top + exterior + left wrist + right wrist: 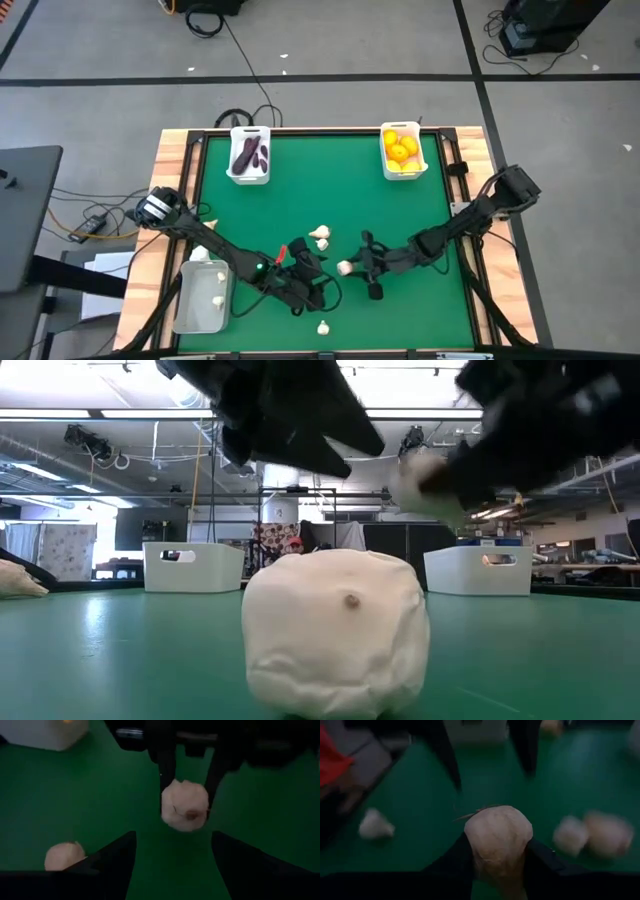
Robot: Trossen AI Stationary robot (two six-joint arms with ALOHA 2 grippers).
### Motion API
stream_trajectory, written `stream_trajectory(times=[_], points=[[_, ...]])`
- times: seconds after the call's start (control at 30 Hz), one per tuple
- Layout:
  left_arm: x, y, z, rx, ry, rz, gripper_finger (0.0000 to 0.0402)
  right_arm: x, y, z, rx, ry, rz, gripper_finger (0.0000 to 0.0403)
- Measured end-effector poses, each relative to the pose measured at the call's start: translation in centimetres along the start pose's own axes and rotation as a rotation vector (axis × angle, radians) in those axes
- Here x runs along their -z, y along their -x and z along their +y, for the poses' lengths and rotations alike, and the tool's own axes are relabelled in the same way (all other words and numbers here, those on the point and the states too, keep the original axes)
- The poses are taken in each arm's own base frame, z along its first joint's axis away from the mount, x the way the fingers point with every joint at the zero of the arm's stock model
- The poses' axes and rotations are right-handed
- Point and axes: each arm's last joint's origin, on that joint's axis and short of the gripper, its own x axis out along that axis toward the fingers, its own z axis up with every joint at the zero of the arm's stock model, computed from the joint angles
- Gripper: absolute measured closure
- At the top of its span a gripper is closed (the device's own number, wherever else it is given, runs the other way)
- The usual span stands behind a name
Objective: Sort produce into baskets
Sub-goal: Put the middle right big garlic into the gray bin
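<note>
My right gripper (352, 266) is shut on a whitish garlic bulb (497, 837) near the middle of the green table, toward its near edge. My left gripper (318, 280) faces it from the table's left, open and empty, its fingers (115, 855) short of that bulb (185, 805). Loose garlic bulbs lie on the mat (320, 236), (323, 327); the latter fills the low view (335, 630). A white basket (250, 155) at the far left holds purple eggplants. Another white basket (403, 150) at the far right holds yellow and orange citrus. A grey basket (205, 297) at the near left holds garlic. My right gripper pinches the garlic bulb by its two opposite sides (470, 842) between its two fingers (167, 772). The fingers come from the table's right, slanting down. The bulb (425, 485) hangs clear of the mat.
The wooden table frame (175, 170) borders the green mat. Both arms meet close together over the near middle of the mat. More garlic lies near my left gripper (62, 856) and beside my right gripper (375, 825), (592, 834).
</note>
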Motion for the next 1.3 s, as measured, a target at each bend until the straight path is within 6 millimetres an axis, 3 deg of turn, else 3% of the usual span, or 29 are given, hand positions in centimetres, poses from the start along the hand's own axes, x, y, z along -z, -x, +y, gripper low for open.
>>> stream_trajectory(times=[0.27,0.6,1.3], points=[[-1.8,-0.4,0.0,-0.009,0.184,-0.147,0.0135,-1.1,0.3,-0.2,0.178,0.264,-0.093,0.0229],[-3.2,-2.2,2.2,0.02,0.333,-0.14,0.0135,-0.9,1.0,0.8,0.349,0.475,-0.082,0.0225],[-3.8,-3.4,3.7,-0.022,0.338,-0.148,0.0135,-1.4,2.1,1.6,0.635,0.588,-0.069,0.0224]])
